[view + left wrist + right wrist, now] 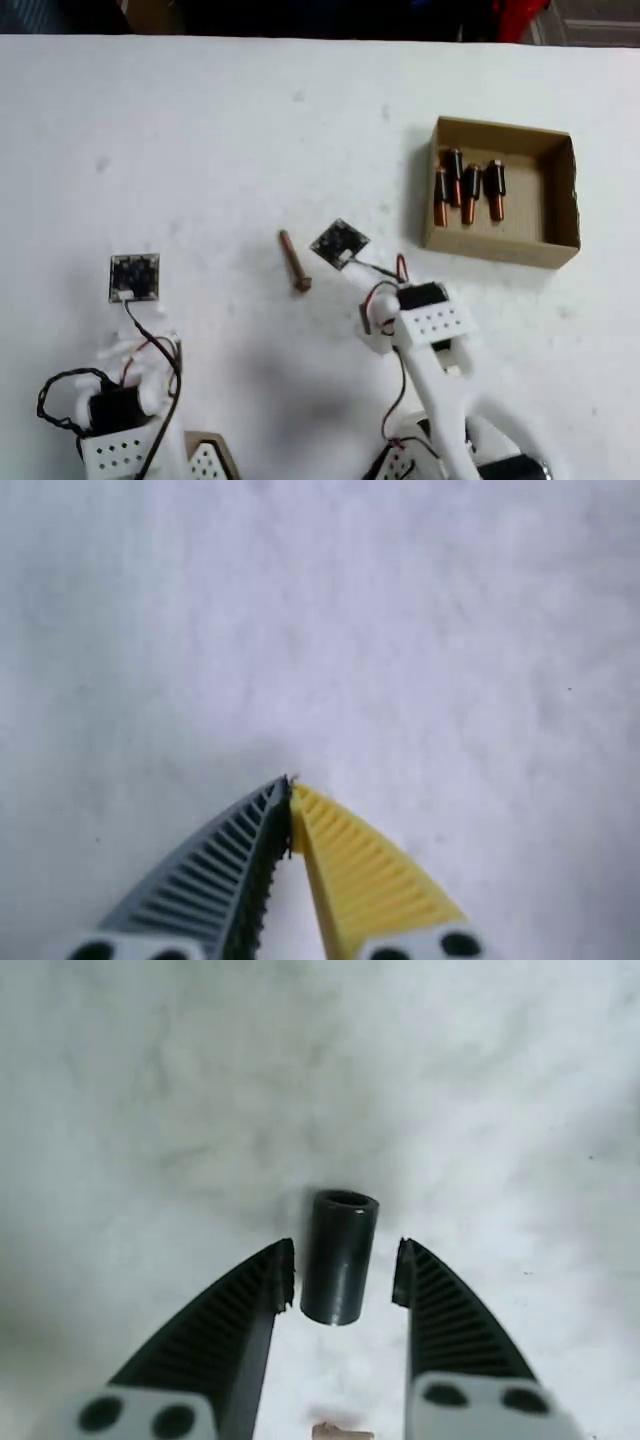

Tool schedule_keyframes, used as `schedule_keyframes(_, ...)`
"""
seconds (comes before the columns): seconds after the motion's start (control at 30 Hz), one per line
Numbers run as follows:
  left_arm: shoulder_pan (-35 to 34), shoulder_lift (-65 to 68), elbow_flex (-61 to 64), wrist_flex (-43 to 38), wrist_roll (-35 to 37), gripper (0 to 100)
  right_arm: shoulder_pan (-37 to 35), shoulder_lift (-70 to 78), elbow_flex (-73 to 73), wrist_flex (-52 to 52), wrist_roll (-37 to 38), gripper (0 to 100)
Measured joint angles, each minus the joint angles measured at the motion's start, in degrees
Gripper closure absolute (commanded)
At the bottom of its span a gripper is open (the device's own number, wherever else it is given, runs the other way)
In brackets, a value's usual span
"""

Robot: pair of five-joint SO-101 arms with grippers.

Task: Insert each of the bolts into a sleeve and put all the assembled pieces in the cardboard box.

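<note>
Between the parted, released fingers of the right gripper (343, 1260), on the tabletop (150, 1080): one black sleeve (339, 1245), ungrasped, long axis pointing away from the gripper; loose bolt (295, 262) just left of it; left gripper (290, 792) clenched empty, farther off.

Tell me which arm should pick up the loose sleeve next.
Right. The right gripper sits with jaws open on either side of the black sleeve, ready to close. The left gripper is shut over the table, well apart from that sleeve.
</note>
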Motion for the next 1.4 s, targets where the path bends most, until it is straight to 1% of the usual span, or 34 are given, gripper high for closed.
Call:
schedule_keyframes(0.17,0.00,0.00,0.00,0.00,0.00,98,0.00,5.19,-0.79,-2.55,-0.09,86.1)
schedule_keyframes(0.33,0.00,0.00,0.00,0.00,0.00,98,0.18,6.77,-0.79,-3.34,0.09,93.2)
schedule_keyframes(0.47,0.00,0.00,0.00,0.00,0.00,98,0.26,6.95,-1.14,-3.25,0.09,95.6)
schedule_keyframes(0.53,0.00,0.00,0.00,0.00,0.00,98,0.26,6.95,-1.14,-3.34,0.09,98.8)
schedule_keyframes(0.87,0.00,0.00,0.00,0.00,0.00,98,0.26,7.03,-1.76,-3.08,0.09,98.2)
schedule_keyframes(0.97,1.05,0.00,0.00,0.00,0.00,98,0.26,7.03,-3.25,-2.81,0.09,98.2)
schedule_keyframes(1.13,1.58,0.00,0.00,0.00,0.00,98,0.26,7.03,-10.81,4.75,-0.35,98.2)
schedule_keyframes(1.3,1.58,0.00,0.00,0.00,0.00,98,0.26,7.03,-22.59,14.68,-6.33,98.2)
schedule_keyframes(1.4,1.58,0.00,0.00,0.00,0.00,98,0.18,7.03,-28.48,18.55,-7.91,98.2)
